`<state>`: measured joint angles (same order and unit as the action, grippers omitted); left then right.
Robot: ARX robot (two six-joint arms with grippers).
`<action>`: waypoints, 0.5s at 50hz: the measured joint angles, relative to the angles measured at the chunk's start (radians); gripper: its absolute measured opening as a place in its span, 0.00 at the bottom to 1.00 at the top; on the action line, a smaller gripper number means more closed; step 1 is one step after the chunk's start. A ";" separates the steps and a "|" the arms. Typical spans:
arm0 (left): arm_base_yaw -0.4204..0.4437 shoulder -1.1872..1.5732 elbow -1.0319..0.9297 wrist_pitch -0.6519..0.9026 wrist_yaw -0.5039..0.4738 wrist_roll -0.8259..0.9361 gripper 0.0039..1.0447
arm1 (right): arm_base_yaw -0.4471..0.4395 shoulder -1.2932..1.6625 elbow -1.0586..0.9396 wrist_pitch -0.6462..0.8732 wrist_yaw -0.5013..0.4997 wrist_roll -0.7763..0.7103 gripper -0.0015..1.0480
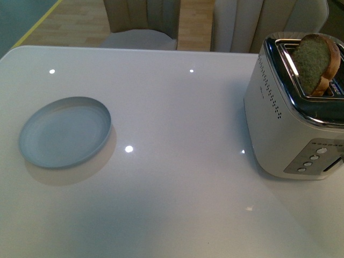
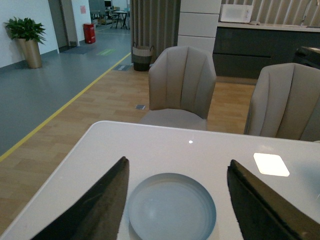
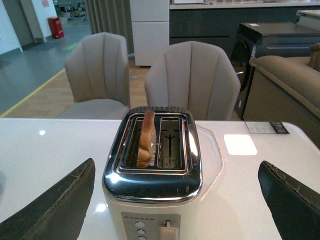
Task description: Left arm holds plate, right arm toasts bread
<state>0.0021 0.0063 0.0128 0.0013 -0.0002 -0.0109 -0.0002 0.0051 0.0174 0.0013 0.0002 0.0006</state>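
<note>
The bread (image 1: 318,63) stands in our toaster (image 1: 293,115); the plate (image 1: 65,131) lies untouched on the bench (image 1: 177,161). Both sets of fingers spread apart, empty. A careless pull could tip the toaster.

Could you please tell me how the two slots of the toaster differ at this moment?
The slot nearer the plate holds the bread, standing upright and poking above the top; the other slot is empty, its wire guide showing. Both are alike in size, side by side in the chrome top of the toaster.

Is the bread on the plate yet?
No, the bread stands in a slot of the toaster, and the plate lies bare across the table.
</note>
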 joint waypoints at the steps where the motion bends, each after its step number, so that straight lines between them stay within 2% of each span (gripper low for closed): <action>1: 0.000 0.000 0.000 0.000 0.000 0.000 0.61 | 0.000 0.000 0.000 0.000 0.000 0.000 0.92; 11: 0.000 0.000 0.000 0.000 0.000 0.002 0.95 | 0.000 0.000 0.000 0.000 0.000 0.000 0.92; 25: 0.000 0.000 0.000 0.000 0.000 0.003 0.93 | 0.000 0.000 0.000 0.000 0.000 0.000 0.92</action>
<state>0.0021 0.0063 0.0128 0.0013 -0.0002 -0.0082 -0.0002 0.0051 0.0174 0.0013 0.0002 0.0006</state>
